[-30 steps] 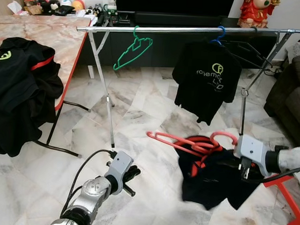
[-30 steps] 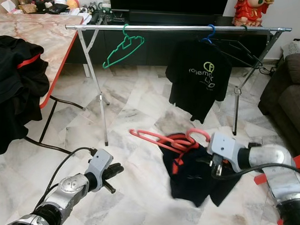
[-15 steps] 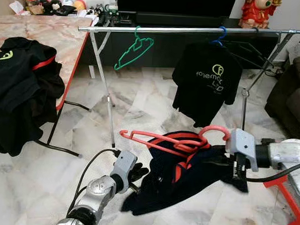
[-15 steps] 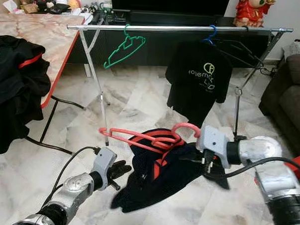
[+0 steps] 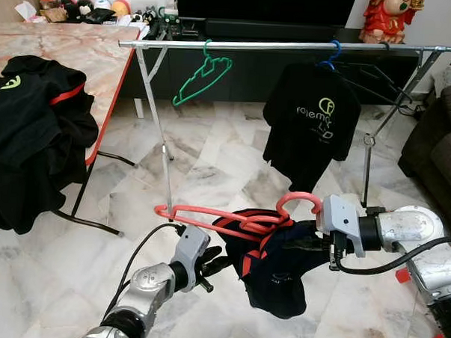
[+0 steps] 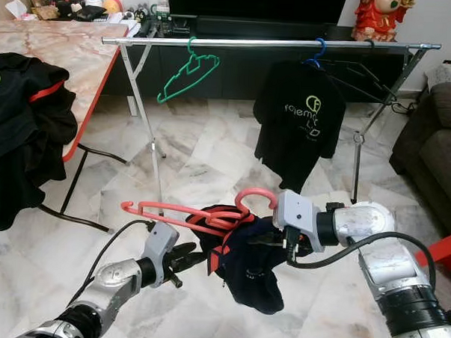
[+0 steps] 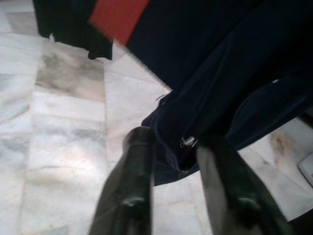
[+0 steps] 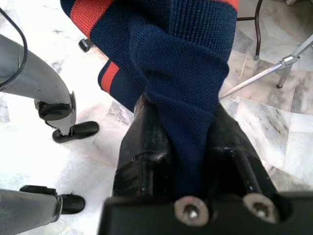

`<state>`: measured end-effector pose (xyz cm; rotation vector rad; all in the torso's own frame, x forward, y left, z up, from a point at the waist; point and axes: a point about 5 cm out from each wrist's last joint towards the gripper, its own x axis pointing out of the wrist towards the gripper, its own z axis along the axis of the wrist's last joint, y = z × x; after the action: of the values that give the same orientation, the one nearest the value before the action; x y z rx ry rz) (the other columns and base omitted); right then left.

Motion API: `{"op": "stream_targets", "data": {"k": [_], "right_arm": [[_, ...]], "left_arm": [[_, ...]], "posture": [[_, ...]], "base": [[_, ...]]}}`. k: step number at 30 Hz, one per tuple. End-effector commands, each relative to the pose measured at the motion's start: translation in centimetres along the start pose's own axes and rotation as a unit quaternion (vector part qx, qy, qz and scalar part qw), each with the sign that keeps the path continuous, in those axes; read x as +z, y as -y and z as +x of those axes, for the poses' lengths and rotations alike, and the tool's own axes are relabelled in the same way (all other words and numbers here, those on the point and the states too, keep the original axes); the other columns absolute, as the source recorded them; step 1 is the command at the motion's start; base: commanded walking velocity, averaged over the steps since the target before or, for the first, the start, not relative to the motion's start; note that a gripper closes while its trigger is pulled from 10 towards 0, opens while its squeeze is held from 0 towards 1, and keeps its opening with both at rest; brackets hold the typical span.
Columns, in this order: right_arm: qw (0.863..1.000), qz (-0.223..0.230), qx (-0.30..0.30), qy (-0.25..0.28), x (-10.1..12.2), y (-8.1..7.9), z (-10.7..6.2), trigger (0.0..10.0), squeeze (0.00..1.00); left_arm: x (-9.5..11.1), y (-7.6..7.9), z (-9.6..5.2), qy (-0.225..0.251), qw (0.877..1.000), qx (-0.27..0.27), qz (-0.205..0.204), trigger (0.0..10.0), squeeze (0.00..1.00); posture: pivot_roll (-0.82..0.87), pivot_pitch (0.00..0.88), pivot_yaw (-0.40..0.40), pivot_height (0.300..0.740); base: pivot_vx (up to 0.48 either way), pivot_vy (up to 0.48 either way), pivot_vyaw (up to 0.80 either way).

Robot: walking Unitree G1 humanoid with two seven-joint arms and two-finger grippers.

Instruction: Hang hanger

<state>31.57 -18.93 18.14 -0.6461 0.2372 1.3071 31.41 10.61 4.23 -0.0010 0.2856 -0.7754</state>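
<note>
I'm mid-carry: my right tool point(image 5: 328, 247) is clamped on the navy garment point(image 5: 277, 265) draped on the red hanger point(image 5: 231, 216), left tool point(image 5: 210, 260) parted beside it; next, raise its hook toward the rail point(image 5: 291, 46) at 12 o'clock.

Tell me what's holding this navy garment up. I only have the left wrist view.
Observer: The right end effector is shut on a fold of the navy garment and holds it off the floor.
Operator: Hanger in it?
Observer: Yes. A red hanger runs through its top, with the hook up beside the right end effector.
Operator: Room on the rail?
Observer: The silver rail carries a green hanger and a black shirt on a blue hanger, with bare rail between them.
</note>
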Motion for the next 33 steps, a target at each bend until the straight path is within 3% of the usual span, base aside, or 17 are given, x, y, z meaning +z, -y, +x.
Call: {"op": "stream_targets", "data": {"k": [1, 11, 12, 13, 15, 20, 21, 23, 24, 33], "right_arm": [[1.000, -0.025, 0.001, 0.007, 1.3, 0.6, -0.5, 0.0, 0.00], [0.999, -0.034, 0.014, 0.012, 1.9, 0.6, -0.4, 0.0, 0.00], [0.999, -0.035, 0.016, 0.012, 1.9, 0.6, -0.3, 0.0, 0.00], [0.999, -0.035, 0.016, 0.012, 1.9, 0.6, -0.3, 0.0, 0.00], [0.999, -0.035, 0.017, 0.012, 1.9, 0.6, -0.3, 0.0, 0.00], [0.999, -0.037, 0.018, 0.013, 2.1, 0.6, -0.3, 0.0, 0.00], [0.999, -0.038, 0.017, 0.015, 2.1, 0.6, -0.2, 0.0, 0.00], [0.999, -0.038, 0.017, 0.015, 2.2, 0.6, -0.2, 0.0, 0.00], [0.999, -0.039, 0.017, 0.016, 2.2, 0.6, -0.2, 0.0, 0.00], [0.999, -0.039, 0.008, 0.021, 2.5, 0.9, -0.1, 0.0, 0.00]], "left_arm": [[-0.5, -0.2, -0.4, -0.004, 1.000, 0.009, -0.004, 10.0, 1.00], [0.2, 0.2, 0.4, 0.014, 0.999, 0.027, -0.011, 10.0, 1.00], [0.3, 0.3, 0.6, 0.016, 0.999, 0.027, -0.011, 10.0, 0.36], [0.4, 0.4, 0.7, 0.017, 0.999, 0.028, -0.009, 10.0, 0.05], [0.4, 0.5, 0.8, 0.018, 0.999, 0.027, -0.009, 10.0, 0.00], [0.4, 0.7, 1.0, 0.016, 1.000, 0.025, -0.009, 10.0, 0.00], [0.5, 0.7, 1.1, 0.016, 1.000, 0.025, -0.009, 1.6, 0.00], [0.5, 0.7, 1.1, 0.017, 0.999, 0.029, -0.010, 1.6, 0.00], [0.6, 0.7, 1.1, 0.019, 0.999, 0.031, -0.011, 0.0, 0.00], [0.9, 1.2, 1.6, 0.031, 0.999, 0.016, -0.020, 0.0, 0.00]], "posture": [[-0.10, 0.086, -0.044, 0.740], [-0.11, 0.084, -0.048, 0.740], [-0.10, 0.083, -0.049, 0.740], [-0.11, 0.084, -0.049, 0.740], [-0.11, 0.085, -0.049, 0.740], [-0.11, 0.089, -0.047, 0.740], [-0.11, 0.089, -0.047, 0.740], [-0.11, 0.092, -0.047, 0.740], [-0.11, 0.092, -0.046, 0.740], [-0.12, 0.100, -0.045, 0.740]], "base": [[0.000, 0.000, 0.00], [0.000, 0.000, 0.00], [0.000, 0.000, 0.00], [0.000, 0.000, 0.00], [0.000, 0.000, 0.00], [0.000, 0.000, 0.00], [0.000, 0.000, 0.00], [0.000, 0.000, 0.00], [0.000, 0.000, 0.00], [0.000, 0.000, 0.00]]}}
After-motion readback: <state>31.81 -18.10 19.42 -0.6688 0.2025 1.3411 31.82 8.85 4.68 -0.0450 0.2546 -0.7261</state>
